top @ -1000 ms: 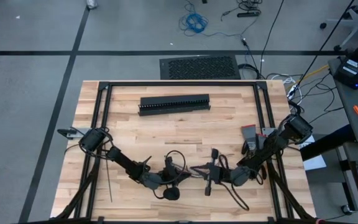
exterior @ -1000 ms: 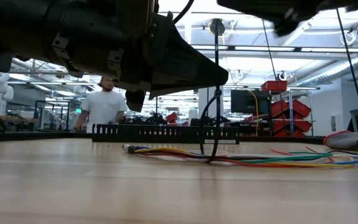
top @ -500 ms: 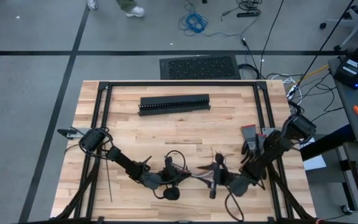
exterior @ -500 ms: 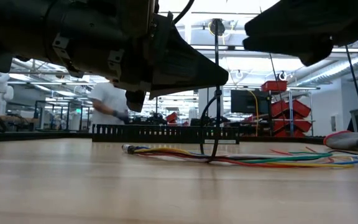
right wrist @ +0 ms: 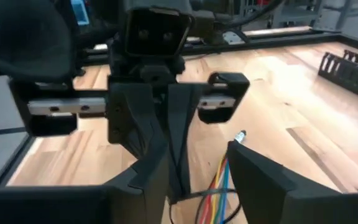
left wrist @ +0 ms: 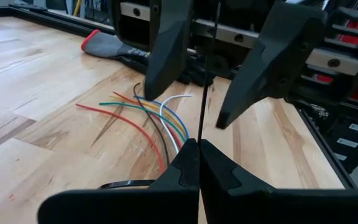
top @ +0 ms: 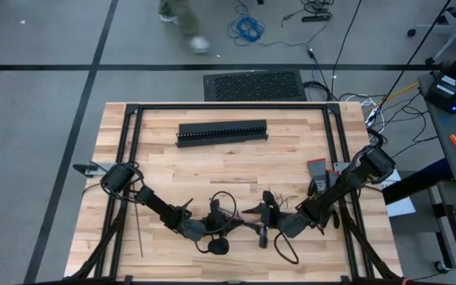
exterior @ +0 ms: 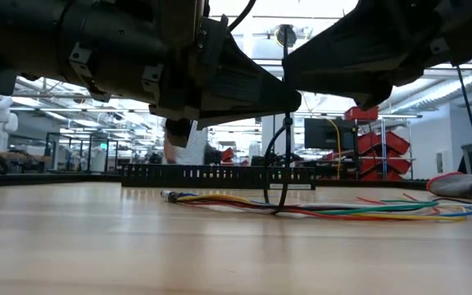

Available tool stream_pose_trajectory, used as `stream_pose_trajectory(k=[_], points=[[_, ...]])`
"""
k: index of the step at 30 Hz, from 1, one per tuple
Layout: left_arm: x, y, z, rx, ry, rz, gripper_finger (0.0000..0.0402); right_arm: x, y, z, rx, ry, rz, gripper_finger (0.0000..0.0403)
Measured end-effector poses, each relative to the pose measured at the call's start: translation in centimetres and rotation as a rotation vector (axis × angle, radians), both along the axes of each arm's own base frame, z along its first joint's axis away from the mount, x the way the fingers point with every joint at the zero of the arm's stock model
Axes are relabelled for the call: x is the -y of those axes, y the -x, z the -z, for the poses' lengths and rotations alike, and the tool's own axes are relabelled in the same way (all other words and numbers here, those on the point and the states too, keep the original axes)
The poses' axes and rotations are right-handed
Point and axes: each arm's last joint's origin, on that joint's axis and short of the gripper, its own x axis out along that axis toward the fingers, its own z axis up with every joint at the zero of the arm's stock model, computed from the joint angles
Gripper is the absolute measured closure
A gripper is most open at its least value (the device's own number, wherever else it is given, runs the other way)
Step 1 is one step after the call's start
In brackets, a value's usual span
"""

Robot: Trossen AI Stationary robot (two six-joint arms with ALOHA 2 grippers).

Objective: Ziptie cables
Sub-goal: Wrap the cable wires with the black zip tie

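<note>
The cables [exterior: 342,209] lie on the table in a loose coloured bundle, with splayed ends [left wrist: 148,115]. A thin black ziptie [exterior: 280,176] loops around them, and its tail [left wrist: 202,81] stands straight up. My left gripper [left wrist: 199,148] is shut on that tail, near the table's front middle [top: 222,220]. My right gripper [top: 261,218] faces it from the right and is open. Its two fingers [left wrist: 166,56] stand on either side of the tail, higher up, without touching it. My left gripper pinches the ziptie's upright tail [left wrist: 201,134] between its two shut fingertips. The fingers come about level from the table's left and lie across the strip. The tail runs straight up past the fingers, and the loop below [exterior: 279,192] sits around the cables on the table.
A long black slotted duct [top: 222,132] lies toward the far edge. A grey and red object [top: 317,170] sits at the right, beside the black frame rail [top: 340,150]. A thin dark strip [top: 137,229] lies at the front left. A person walks beyond the table.
My right gripper has drawn back a little, then come toward the table's left and down, up to my left gripper. Its fingers now stand around the ziptie's upright tail. The ziptie, the cables and my left gripper have kept still.
</note>
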Motion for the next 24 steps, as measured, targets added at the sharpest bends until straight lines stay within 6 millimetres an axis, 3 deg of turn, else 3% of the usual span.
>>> stream_pose_trajectory(k=[8,16,19,24], points=[[0.0,0.0,0.0,0.0,0.0,0.0,0.0401,0.64,-0.56,0.02,-0.013,-0.017,-0.055,0.0316],[0.01,-0.01,-0.01,0.0,0.0,0.001,0.0401,0.83,-0.76,-0.13,-0.002,-0.011,-0.068,0.0354],[0.01,-0.01,-0.01,0.0,0.0,0.0,0.0401,0.78,-0.74,-0.05,-0.012,-0.009,-0.088,0.0391],[0.01,-0.01,-0.02,0.0,0.001,0.001,0.0401,0.78,-0.74,-0.06,-0.012,0.005,-0.087,0.0401]])
